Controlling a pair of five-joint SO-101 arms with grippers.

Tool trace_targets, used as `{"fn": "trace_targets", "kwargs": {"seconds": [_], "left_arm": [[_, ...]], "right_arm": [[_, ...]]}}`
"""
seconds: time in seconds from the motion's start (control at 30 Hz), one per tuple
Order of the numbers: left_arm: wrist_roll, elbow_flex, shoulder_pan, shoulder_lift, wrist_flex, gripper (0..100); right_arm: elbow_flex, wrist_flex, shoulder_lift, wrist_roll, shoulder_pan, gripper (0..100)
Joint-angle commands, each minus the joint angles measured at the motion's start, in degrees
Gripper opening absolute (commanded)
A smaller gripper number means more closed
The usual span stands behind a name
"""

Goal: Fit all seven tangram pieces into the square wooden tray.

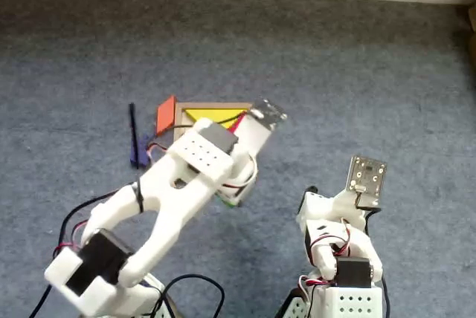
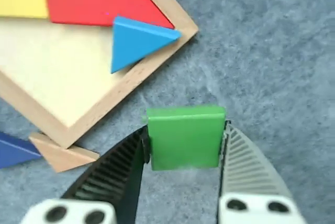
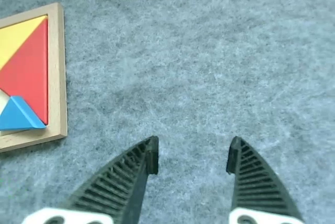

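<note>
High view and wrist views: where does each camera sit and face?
High view: above the grey mat, facing down on the wooden tray; left arm and right arm show.
Left wrist view: on that wrist, facing down; its jaws hold a green square.
Right wrist view: on that wrist, facing the mat; its jaws stand open.
Both wrist views share the blue triangle.

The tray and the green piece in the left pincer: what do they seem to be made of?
The tray looks like unpainted wood with a matt finish: its tan rim and paler floor have a natural wood colour. The green piece is probably wood too, under opaque, smooth green paint; no grain shows, so plastic is possible.
</note>
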Motion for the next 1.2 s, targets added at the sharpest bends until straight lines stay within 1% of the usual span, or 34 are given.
{"fn": "trace_targets", "kwargs": {"seconds": [0.0,0.1,0.23,0.33,0.4,0.5,0.63,0.7,1.17], "left_arm": [[-4.6,-1.6,-4.8,-3.2,-2.9,9],[-6.6,-1.6,-9.5,-3.1,-6.2,13],[-6.8,-2.9,-14.2,-3.1,-9.1,19],[-9.4,-5.0,-15.9,-3.1,-9.8,19],[-10.9,-5.5,-16.0,-3.1,-9.8,19],[-11.3,-5.5,-15.8,-3.1,-9.8,21],[-11.0,-5.4,-16.1,-3.1,-9.7,28],[-11.0,-5.4,-16.2,-3.0,-9.7,30],[-10.7,-5.2,-15.7,-3.0,-9.8,30]], "right_arm": [[7.3,0.3,0.5,-0.5,0.7,21.7],[7.3,0.3,0.5,-0.5,0.7,21.7],[7.3,0.3,0.5,-0.5,0.7,21.7],[7.3,0.3,0.5,-0.5,0.7,21.7],[7.3,0.3,0.5,-0.5,0.7,21.7],[7.3,0.3,0.5,-0.5,0.7,21.7],[7.3,0.3,0.5,-0.5,0.7,21.7],[7.3,0.3,0.5,-0.5,0.7,21.7],[7.3,0.3,0.5,-0.5,0.7,21.7]]}}
